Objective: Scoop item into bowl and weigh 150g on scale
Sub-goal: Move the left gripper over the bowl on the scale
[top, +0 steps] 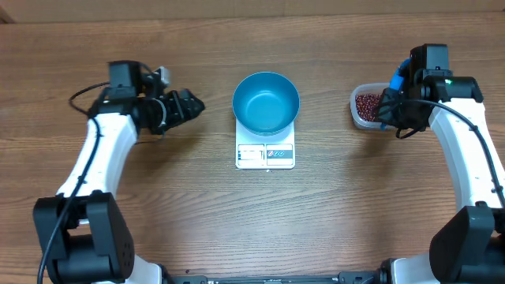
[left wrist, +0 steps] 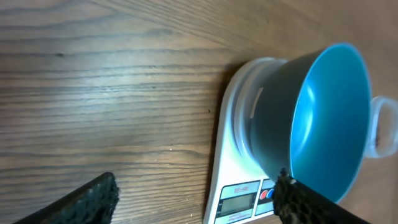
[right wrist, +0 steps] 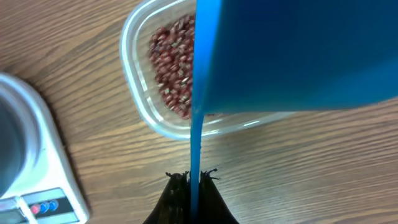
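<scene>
At the table's [top: 158,205] centre, the bowl [top: 266,102] sits on the scale [top: 265,155]. At its 3 o'clock, beans [top: 366,104] lie in a clear tub [top: 356,116]; above it, the right end effector [right wrist: 189,180] is clenched on a blue scoop [right wrist: 298,56]. At 9 o'clock, the left end effector [top: 192,104] is released and empty.

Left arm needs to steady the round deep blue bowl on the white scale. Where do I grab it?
Probably best to pinch the rim of the round deep blue bowl on its left side, one finger inside and one outside, coming in from the left. The wall there is thin and bare, and the open left gripper faces it.
</scene>
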`<state>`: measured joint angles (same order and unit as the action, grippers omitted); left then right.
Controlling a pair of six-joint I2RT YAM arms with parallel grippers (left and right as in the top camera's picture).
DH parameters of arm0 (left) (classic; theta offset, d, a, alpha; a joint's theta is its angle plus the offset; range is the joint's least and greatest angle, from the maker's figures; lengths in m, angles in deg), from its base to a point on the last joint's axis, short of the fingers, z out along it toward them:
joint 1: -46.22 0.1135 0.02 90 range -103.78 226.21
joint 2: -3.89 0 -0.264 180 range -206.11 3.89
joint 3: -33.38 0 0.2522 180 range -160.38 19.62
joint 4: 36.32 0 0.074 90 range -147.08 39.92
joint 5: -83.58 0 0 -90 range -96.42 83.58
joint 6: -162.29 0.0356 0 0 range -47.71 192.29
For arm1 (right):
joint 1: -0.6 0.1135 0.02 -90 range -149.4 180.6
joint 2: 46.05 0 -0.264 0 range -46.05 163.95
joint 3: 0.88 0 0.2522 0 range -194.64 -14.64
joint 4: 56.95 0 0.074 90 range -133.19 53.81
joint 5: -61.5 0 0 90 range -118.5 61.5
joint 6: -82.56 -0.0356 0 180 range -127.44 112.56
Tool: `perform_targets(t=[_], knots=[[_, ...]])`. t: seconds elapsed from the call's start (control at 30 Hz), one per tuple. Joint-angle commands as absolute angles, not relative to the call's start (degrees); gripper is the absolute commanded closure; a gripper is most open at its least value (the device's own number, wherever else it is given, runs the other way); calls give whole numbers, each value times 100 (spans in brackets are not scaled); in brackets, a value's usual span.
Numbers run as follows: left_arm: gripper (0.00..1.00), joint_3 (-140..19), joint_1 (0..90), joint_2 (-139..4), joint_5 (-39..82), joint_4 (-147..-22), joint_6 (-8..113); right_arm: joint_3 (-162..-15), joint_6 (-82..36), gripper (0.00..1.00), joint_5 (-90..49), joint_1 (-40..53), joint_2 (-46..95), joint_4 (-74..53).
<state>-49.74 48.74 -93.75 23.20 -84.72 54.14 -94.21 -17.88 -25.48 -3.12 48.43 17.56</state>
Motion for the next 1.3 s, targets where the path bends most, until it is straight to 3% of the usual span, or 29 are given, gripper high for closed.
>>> perform_targets(t=[0.0,0.1,0.3,0.47,0.73,0.9,1.0,1.17,1.27], knots=[[13,-5035,4601,-9397,1868,-8432,5648,-9447,-1430,96,-1402,-323,4830,1708],[10,-5068,4553,-9397,2237,-8393,5650,-9447,-896,96,-132,-323,4830,1605],[6,-5066,4520,-9399,4598,-8004,6233,-9447,-164,96,1771,-406,4830,1629],[3,-5066,4406,-9397,4760,-7914,6354,-9447,231,96,3033,-404,4830,1629],[2,-5066,4059,-9397,4692,-7892,6509,-9447,247,96,1721,-605,4830,1717],[3,-5070,3694,-9397,3898,-8041,6500,-9447,-475,96,320,-920,4830,1743],[5,-5319,3510,-9395,3175,-8577,6303,-9447,-595,96,-323,-1005,4830,1802],[6,-6421,3274,-9395,2067,-9936,6286,-9447,-597,96,-360,-1007,4830,1822],[11,-7214,3073,-9395,1398,-10587,6137,-9447,-595,96,-366,-1007,4830,1822]])
